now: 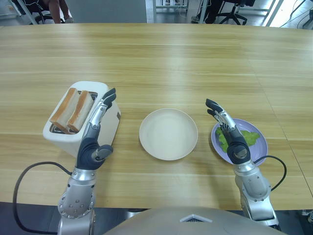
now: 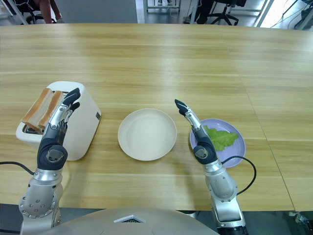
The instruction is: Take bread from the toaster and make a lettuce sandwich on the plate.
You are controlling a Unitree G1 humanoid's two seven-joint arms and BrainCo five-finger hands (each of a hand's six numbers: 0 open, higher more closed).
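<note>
A white toaster (image 1: 58, 131) stands at the left of the wooden table with two slices of bread (image 1: 72, 109) sticking up from its slots. My left hand (image 1: 95, 132) is raised beside the toaster's right side, fingers straight and open, holding nothing. A cream plate (image 1: 168, 133) lies bare in the middle. To its right a purple plate (image 1: 259, 135) carries a green lettuce leaf (image 2: 222, 137). My right hand (image 1: 230, 133) hovers over the purple plate's left part, fingers extended, holding nothing.
The table top (image 1: 161, 63) stretches far back with bare wood. Black cables (image 1: 34, 169) trail from both forearms near the front edge. Office chairs (image 1: 230, 12) stand beyond the far edge.
</note>
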